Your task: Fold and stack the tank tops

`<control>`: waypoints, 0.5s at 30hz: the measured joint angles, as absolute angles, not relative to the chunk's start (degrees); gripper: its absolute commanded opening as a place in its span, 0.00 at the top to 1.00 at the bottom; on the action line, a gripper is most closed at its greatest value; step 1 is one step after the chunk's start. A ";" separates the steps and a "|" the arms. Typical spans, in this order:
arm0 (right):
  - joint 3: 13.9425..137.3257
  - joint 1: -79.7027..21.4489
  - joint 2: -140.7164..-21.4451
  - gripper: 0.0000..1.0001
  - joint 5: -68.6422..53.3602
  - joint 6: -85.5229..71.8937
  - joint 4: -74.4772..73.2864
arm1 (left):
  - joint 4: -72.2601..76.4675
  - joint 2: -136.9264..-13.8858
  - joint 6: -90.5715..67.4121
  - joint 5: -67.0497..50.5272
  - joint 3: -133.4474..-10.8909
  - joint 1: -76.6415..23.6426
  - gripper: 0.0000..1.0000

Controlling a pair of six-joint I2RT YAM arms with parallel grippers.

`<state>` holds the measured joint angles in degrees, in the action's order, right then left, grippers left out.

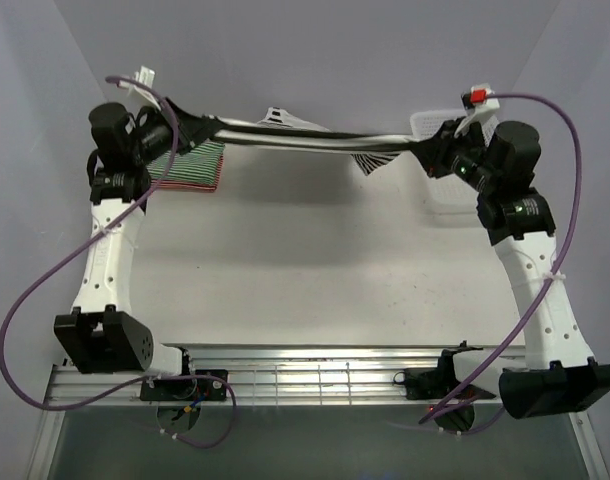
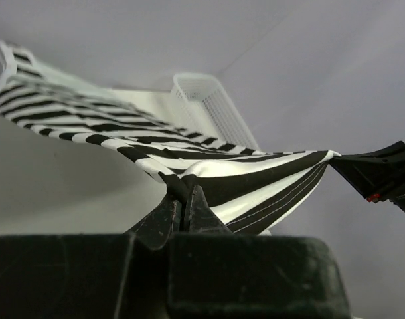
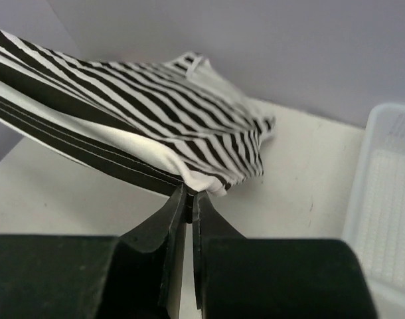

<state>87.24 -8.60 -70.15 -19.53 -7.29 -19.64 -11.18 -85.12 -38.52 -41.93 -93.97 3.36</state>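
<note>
B&w striped top (image 1: 305, 137) stretched across upper frame, above tabletop (image 1: 305, 270). L fingers (image 2: 164, 219) pinched tight on its left end, R fingers (image 3: 164, 222) on right end. Green-striped top (image 1: 190, 165) lies upper left.

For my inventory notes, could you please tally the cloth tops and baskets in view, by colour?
Black-and-white striped cloth tank top: 1
Folded green-striped cloth top (anything beneath it is unclear): 1
White plastic lattice basket: 1
Total: 3
</note>
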 measured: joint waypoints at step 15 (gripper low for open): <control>35.40 -8.10 -60.99 0.79 -16.43 -11.49 -18.65 | -12.88 -55.59 -41.17 -40.25 -25.93 1.28 0.44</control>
